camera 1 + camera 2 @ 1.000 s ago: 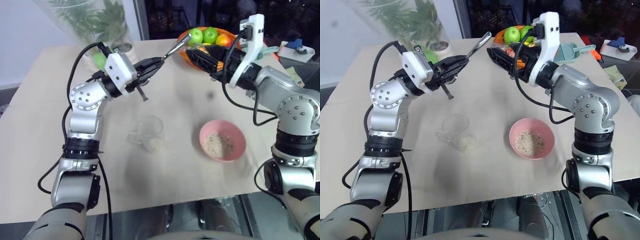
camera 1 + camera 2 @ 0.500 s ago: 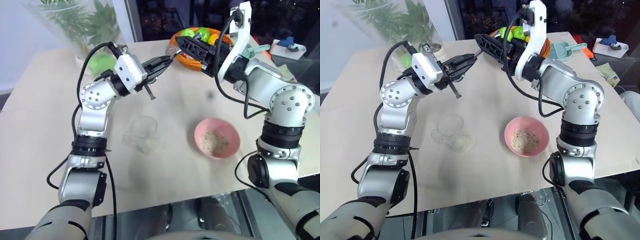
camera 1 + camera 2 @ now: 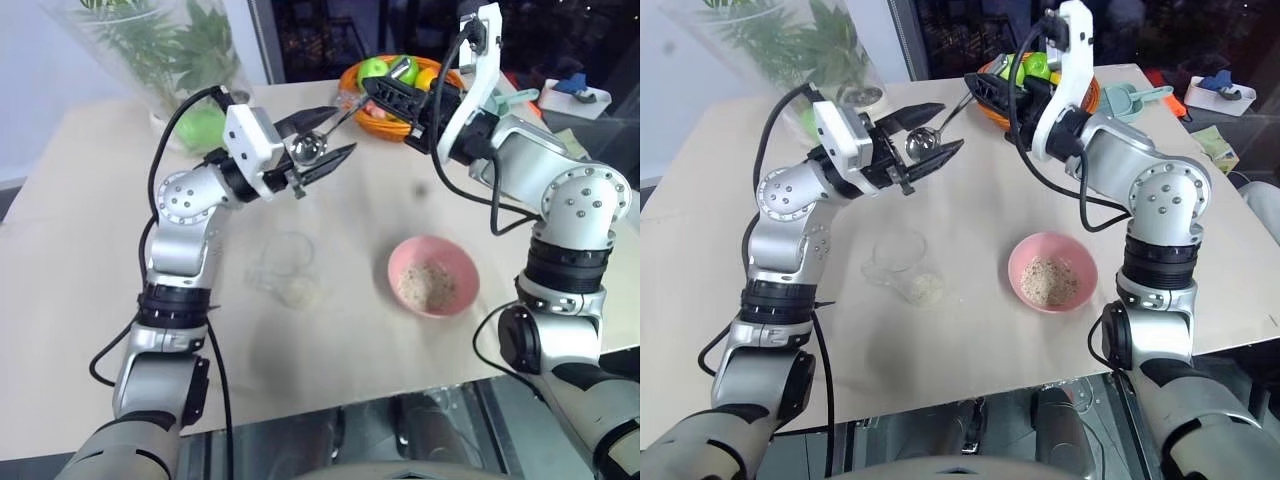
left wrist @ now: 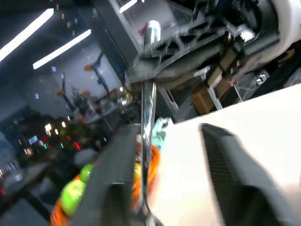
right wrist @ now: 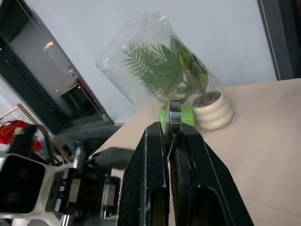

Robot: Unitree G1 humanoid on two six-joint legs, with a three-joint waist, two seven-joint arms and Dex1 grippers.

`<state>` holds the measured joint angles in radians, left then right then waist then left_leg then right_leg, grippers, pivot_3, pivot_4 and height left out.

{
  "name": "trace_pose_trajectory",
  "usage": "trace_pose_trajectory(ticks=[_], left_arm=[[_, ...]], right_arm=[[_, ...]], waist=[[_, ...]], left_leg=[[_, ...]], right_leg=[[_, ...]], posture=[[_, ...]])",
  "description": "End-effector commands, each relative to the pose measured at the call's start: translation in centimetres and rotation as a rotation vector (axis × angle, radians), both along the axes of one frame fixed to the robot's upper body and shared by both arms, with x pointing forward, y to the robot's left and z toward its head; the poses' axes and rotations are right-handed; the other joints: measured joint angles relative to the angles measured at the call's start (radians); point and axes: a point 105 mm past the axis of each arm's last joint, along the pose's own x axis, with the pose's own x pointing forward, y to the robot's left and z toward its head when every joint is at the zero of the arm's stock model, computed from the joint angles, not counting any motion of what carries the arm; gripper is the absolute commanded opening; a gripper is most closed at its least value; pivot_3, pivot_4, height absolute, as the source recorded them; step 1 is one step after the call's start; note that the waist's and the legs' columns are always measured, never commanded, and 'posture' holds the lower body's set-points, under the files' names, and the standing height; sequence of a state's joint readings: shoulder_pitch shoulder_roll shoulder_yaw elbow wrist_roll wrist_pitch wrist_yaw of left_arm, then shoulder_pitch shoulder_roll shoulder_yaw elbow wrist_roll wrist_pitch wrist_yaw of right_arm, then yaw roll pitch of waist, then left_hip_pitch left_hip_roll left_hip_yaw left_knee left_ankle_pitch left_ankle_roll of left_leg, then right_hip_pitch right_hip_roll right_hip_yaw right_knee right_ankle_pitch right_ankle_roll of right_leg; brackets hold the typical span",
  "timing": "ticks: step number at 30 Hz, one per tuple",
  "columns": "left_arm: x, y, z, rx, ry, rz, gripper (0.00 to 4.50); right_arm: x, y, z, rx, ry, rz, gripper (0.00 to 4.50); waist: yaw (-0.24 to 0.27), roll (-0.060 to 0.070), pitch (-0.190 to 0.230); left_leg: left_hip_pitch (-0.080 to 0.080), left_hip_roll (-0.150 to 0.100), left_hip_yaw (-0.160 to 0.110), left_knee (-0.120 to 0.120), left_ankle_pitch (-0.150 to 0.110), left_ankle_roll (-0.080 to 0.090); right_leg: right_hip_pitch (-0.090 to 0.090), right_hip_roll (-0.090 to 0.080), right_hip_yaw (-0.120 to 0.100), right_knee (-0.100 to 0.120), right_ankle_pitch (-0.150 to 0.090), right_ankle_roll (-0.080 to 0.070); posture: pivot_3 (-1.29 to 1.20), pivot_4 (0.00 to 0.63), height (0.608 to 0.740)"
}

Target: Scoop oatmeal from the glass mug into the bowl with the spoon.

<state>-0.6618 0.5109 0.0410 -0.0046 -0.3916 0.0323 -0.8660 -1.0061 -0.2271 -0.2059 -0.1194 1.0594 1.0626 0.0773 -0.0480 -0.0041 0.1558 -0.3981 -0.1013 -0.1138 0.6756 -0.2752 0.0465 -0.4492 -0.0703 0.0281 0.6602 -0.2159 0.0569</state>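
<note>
The silver spoon (image 3: pixel 322 135) hangs level above the table, and my right gripper (image 3: pixel 357 103) is shut on the end of its handle. The spoon's small bowl (image 3: pixel 920 142) lies between the spread fingers of my left gripper (image 3: pixel 322 140), which is open. In the left wrist view the handle (image 4: pixel 147 117) runs up between my two fingers. Below, the glass mug (image 3: pixel 286 260) stands on the table with oatmeal (image 3: pixel 298 293) at its base. The pink bowl (image 3: pixel 468 276) sits to its right with oatmeal (image 3: pixel 428 284) inside.
An orange basket of fruit (image 3: pixel 400 78) stands at the back behind my right gripper. The wrapped plant (image 3: pixel 165 50) is at the back left. A teal scoop (image 3: pixel 1126 97) and a white tray (image 3: pixel 574 94) lie at the far right.
My left gripper has opened and let go of the spoon. My right gripper has shut on the handle's end.
</note>
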Motion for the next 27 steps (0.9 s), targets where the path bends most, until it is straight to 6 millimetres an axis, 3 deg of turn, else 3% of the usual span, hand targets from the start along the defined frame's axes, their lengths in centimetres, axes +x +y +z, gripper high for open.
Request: trace_pose_trajectory(ticks=[1, 4, 8, 11, 13, 22, 27], left_arm=[[-2.0, 3.9, 1.6, -0.174, 0.118, 0.051, 2.90], [-4.2, 6.3, 0.4, -0.273, 0.229, 0.102, 2.90], [-7.9, 9.7, -4.6, -0.351, 0.404, 0.264, 2.90], [-9.7, 12.3, -7.2, -0.367, 0.497, 0.360, 2.90], [-10.6, 13.0, -8.4, -0.343, 0.540, 0.382, 2.90], [-10.7, 10.7, -13.3, -0.207, 0.583, 0.422, 2.90], [-9.7, 9.7, -14.5, -0.180, 0.557, 0.444, 2.90]], right_arm=[[0.5, -2.1, 1.3, 0.019, -0.045, -0.095, 0.00], [1.3, -3.8, 0.7, 0.015, -0.024, -0.164, 0.00], [2.2, -5.5, -0.2, 0.027, 0.007, -0.241, 0.00], [2.5, -5.8, -0.5, 0.045, 0.024, -0.256, 0.00], [2.7, -5.8, -0.7, 0.054, 0.033, -0.257, 0.00], [2.5, -5.4, -0.5, 0.061, 0.020, -0.247, 0.00], [2.1, -5.7, -0.3, 0.061, 0.008, -0.257, 0.00]], waist=[[-0.007, 0.000, 0.000], [-0.012, 0.000, 0.000], [-0.016, 0.001, 0.000], [-0.001, 0.000, 0.000], [0.008, 0.001, 0.000], [0.033, 0.001, 0.000], [0.033, 0.001, 0.000]], left_leg=[[0.000, 0.000, 0.000, 0.000, 0.000, 0.000], [0.000, 0.000, 0.000, 0.000, 0.000, 0.000], [0.001, 0.000, 0.002, -0.001, 0.000, 0.000], [0.003, 0.001, 0.004, -0.003, 0.000, 0.000], [0.004, 0.001, 0.004, -0.004, 0.000, -0.001], [0.007, 0.001, 0.005, -0.005, 0.000, -0.001], [0.006, 0.001, 0.005, -0.006, 0.000, -0.001]], right_leg=[[0.000, 0.000, 0.000, 0.000, 0.000, 0.000], [-0.001, 0.000, 0.000, 0.000, 0.000, 0.000], [0.000, 0.000, 0.002, -0.001, 0.000, 0.000], [0.000, 0.001, 0.003, 0.000, 0.000, 0.000], [0.000, 0.001, 0.003, 0.000, 0.001, -0.002], [0.003, 0.000, 0.003, -0.002, 0.001, -0.002], [0.002, 0.000, 0.004, -0.002, 0.001, -0.002]], posture=[[0.00, 0.150, 0.740], [0.00, 0.150, 0.740], [0.00, 0.150, 0.740], [0.00, 0.150, 0.740], [0.00, 0.150, 0.740], [0.00, 0.150, 0.740], [0.00, 0.150, 0.740]])
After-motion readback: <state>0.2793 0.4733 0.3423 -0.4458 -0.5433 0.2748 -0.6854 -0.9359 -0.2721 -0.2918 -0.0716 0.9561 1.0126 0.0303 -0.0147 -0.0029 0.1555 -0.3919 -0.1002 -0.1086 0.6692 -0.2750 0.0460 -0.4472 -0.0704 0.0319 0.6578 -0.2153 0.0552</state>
